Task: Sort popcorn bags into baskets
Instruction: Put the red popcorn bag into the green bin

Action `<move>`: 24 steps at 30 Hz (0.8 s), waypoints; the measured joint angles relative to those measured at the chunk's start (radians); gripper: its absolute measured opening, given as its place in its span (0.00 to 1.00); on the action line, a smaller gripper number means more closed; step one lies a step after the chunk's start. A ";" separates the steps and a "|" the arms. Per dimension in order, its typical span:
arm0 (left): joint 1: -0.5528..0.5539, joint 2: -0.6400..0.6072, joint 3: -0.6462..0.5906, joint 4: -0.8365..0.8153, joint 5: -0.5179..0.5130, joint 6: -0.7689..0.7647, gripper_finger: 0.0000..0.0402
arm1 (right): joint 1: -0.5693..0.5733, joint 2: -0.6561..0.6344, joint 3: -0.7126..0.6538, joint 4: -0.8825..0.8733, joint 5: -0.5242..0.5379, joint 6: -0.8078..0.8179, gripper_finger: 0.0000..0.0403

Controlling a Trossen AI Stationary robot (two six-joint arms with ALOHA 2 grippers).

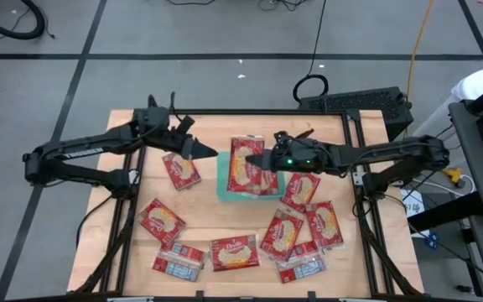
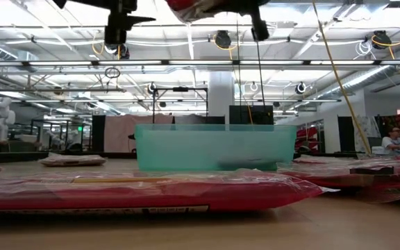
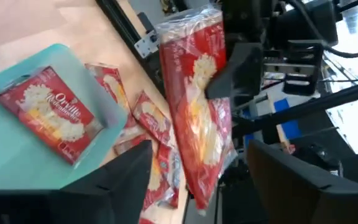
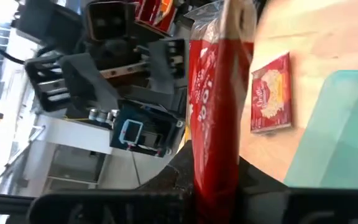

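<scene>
- Left end effector (image 1: 201,151): fingers apart, empty, hung just left of teal basket (image 1: 223,190).
- Right end effector (image 1: 257,161): clamped on popcorn bag (image 4: 213,93), raised over basket.
- Step: placing; next prob. lower & release beside bag (image 3: 47,112) already inside.
- Other bags on worktop (image 1: 216,226).

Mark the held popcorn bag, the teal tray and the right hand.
held popcorn bag (image 1: 243,161): high view, its printed face.
teal tray (image 2: 214,148): low view, near wall.
right hand (image 1: 254,159): high view, between fingertips at the bag.

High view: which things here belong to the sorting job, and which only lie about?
Job:
- held bag, in right gripper
- teal tray
- loose bags on table
- left gripper, waiting beside tray

Lying about:
- black keyboard
- floor cables
</scene>
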 joint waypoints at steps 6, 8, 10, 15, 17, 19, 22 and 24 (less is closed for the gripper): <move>0.001 0.014 -0.098 0.209 0.004 -0.054 0.79 | -0.014 0.063 0.032 0.064 -0.005 -0.041 0.04; 0.001 0.013 -0.134 0.262 0.006 -0.071 0.79 | -0.025 0.082 0.032 0.113 -0.007 -0.043 0.04; 0.001 0.014 -0.165 0.307 0.007 -0.087 0.77 | -0.039 0.098 0.032 0.181 -0.026 -0.038 0.04; 0.005 0.013 -0.206 0.409 0.032 -0.132 0.62 | -0.059 0.133 0.032 0.257 -0.027 -0.055 0.04; 0.006 0.014 -0.209 0.413 0.031 -0.129 0.53 | -0.066 0.143 0.032 0.260 -0.031 -0.061 0.04; 0.011 0.014 -0.209 0.422 0.028 -0.100 0.43 | -0.075 0.150 0.032 0.260 -0.056 -0.071 0.04; 0.029 0.014 -0.209 0.417 0.029 -0.055 0.26 | -0.083 0.158 0.032 0.264 -0.075 -0.107 0.04; 0.040 0.014 -0.209 0.423 0.032 -0.029 0.14 | -0.087 0.157 0.032 0.266 -0.075 -0.132 0.04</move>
